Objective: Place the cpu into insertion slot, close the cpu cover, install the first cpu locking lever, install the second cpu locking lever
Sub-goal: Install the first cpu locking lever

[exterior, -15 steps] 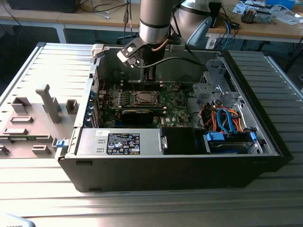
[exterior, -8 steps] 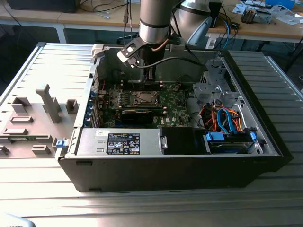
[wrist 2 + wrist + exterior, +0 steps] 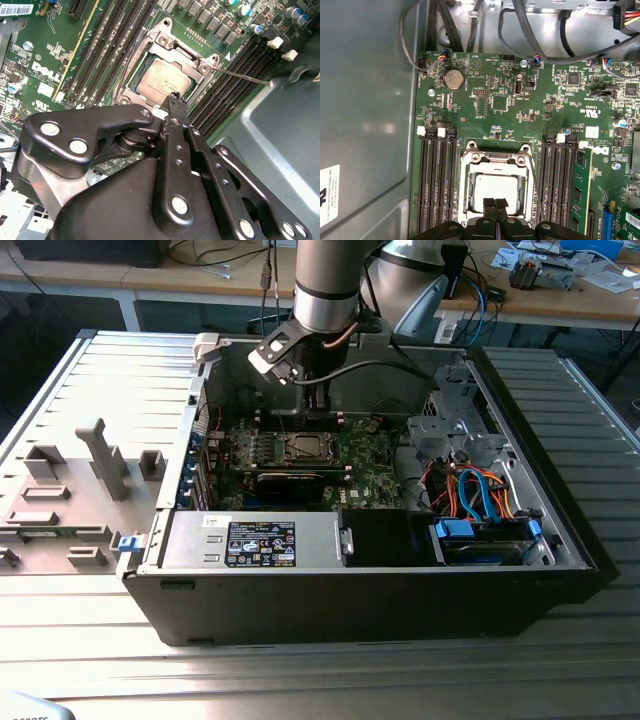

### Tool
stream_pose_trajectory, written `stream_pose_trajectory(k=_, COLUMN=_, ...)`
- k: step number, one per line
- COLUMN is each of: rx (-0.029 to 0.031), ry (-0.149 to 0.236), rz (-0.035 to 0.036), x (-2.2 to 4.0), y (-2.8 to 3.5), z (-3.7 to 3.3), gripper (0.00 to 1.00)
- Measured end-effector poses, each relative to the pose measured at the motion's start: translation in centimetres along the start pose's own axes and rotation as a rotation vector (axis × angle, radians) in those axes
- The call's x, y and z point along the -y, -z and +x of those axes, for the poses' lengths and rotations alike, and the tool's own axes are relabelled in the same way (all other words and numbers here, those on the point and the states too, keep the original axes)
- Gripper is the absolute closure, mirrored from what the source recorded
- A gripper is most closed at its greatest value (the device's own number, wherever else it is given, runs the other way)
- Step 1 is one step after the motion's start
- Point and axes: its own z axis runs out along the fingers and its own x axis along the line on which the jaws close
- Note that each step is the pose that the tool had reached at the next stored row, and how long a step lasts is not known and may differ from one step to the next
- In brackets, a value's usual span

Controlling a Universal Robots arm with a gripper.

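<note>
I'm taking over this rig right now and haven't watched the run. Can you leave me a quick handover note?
Gripper: shut, empty, fingertips low at the cpu's edge.
Cpu: seated in the insertion slot.
Cpu cover: looks folded down flat around the cpu.
Locking lever: one thin rod juts free from the slot's corner, unlatched; I cannot tell the other lever's state.
Done: cpu placed, cover apparently closed.
Left: the locking levers.
</note>
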Motion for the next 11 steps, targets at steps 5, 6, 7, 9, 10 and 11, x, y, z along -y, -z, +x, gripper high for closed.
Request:
stream_pose_trajectory(k=5, rx=0.0009, ry=0.031, rz=0.0009, x=0.00, y=0.00, z=0.00, gripper=0.89)
stream_pose_trajectory(k=6, rx=0.0011, ry=0.039, rz=0.0010, x=0.00, y=0.00, z=0.00, gripper=0.89)
stream_pose_trajectory(k=7, rx=0.0013, ry=0.044, rz=0.0012, x=0.00, y=0.00, z=0.00, gripper=0.89)
stream_pose_trajectory(k=9, rx=0.0015, ry=0.054, rz=0.0014, x=0.00, y=0.00, z=0.00, gripper=0.89)
stream_pose_trajectory(k=10, rx=0.0017, ry=0.059, rz=0.0016, x=0.00, y=0.00, z=0.00, gripper=0.89)
stream_pose_trajectory(k=11, rx=0.0019, ry=0.066, rz=0.0017, x=0.00, y=0.00, z=0.00, gripper=0.89)
